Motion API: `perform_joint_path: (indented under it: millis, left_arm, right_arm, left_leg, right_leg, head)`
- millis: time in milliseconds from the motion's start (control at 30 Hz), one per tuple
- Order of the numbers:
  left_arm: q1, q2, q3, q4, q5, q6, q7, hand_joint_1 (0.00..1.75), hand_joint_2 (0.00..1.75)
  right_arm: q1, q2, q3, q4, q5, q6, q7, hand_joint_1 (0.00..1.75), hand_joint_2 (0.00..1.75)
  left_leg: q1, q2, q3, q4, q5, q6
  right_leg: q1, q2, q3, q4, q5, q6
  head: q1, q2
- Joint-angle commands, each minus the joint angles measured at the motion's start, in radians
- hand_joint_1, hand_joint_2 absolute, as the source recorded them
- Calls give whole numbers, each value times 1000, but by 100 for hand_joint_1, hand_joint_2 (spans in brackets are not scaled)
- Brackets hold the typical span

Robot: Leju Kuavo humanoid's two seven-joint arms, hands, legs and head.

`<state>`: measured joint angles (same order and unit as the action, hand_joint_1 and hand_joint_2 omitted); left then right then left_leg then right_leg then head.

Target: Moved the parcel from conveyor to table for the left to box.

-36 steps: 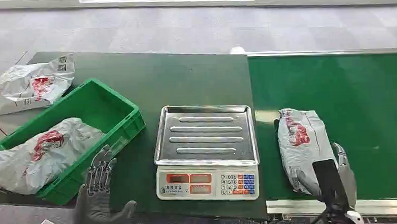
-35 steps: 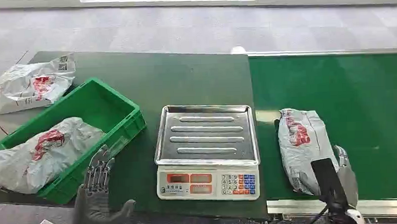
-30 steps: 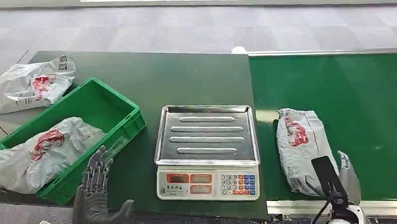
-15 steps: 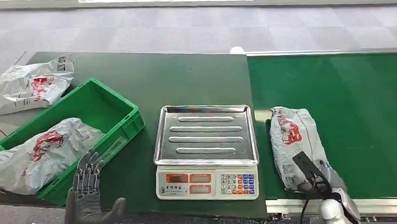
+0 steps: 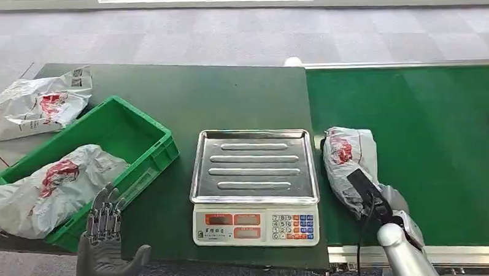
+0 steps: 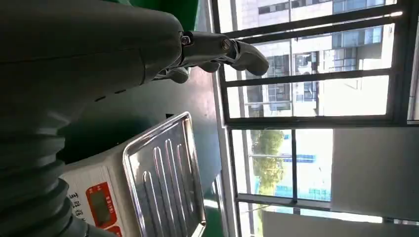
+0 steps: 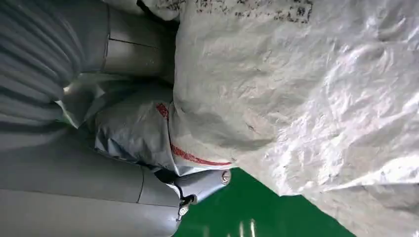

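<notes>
**Spotter:** Head view first, what have you got?

**Operator:** I see the scale [image 5: 254,185] at the right edge of the table [image 5: 228,95]. The parcel [image 5: 347,165] lies on the conveyor [image 5: 426,125], just right of the scale's tray. My right hand [image 5: 388,200] grips the parcel's near end. My left hand [image 5: 104,241] hovers at the near left of the scale, fingers spread, nothing in it. Left of the scale sits the green box [image 5: 125,136] with a grey bag [image 5: 53,187] in it; another bag [image 5: 38,108] lies beyond it.

**Spotter:** Left wrist?

**Operator:** The left hand [image 6: 99,49] is loose and empty beside the scale [image 6: 148,182], with windows behind.

**Spotter:** Right wrist?

**Operator:** Crinkled grey parcel [image 7: 306,98] up close, the right hand's [image 7: 123,118] fingers [image 7: 202,182] clasped around its bunched end, green conveyor [image 7: 237,212] underneath.
</notes>
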<state>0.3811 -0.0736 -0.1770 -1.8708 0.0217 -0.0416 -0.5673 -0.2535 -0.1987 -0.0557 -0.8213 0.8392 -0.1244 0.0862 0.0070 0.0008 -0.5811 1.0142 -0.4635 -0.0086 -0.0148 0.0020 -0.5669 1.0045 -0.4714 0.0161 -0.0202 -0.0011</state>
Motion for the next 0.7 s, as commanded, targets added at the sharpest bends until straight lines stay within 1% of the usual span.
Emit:
perform_joint_path:
  millis: [33, 167, 633, 667, 700]
  left_arm:
    - [-19, 39, -31, 51, 10, 3, -4, 0, 175]
    - [-20, 39, -32, 53, 10, 3, -5, 0, 175]
    - [-20, 39, -32, 52, 10, 3, -5, 0, 175]
    - [-20, 39, -33, 52, 10, 3, -5, 0, 175]
    - [-23, 39, -36, 56, 10, 4, -8, 0, 175]
  right_arm:
    - [-72, 26, 22, 0, -124, -117, -110, 175, 175]
    - [-64, 23, 25, -17, -128, -113, -104, 175, 175]
    - [-61, 23, 25, -16, -128, -112, -104, 175, 175]
    - [-57, 28, 16, -29, -145, -140, -124, 175, 175]
    - [-50, 35, 1, -60, -200, -176, -176, 175, 175]
  left_leg:
    - [0, 3, 1, -2, 1, 0]
    - [0, 1, -1, -1, 0, 0]
    - [0, 1, -1, -1, 0, 0]
    - [0, 2, 0, -4, 2, 0]
    - [0, 1, -1, -2, 0, 0]
  right_leg:
    - [0, 3, -1, -2, 1, -1]
    - [0, 0, -1, -1, 0, -1]
    - [0, 0, -2, -1, 0, 0]
    - [0, 1, -1, -4, 2, -1]
    - [0, 0, -2, -1, 1, -1]
  head:
    - [0, 0]
    - [0, 0]
    - [0, 0]
    - [0, 0]
    - [0, 0]
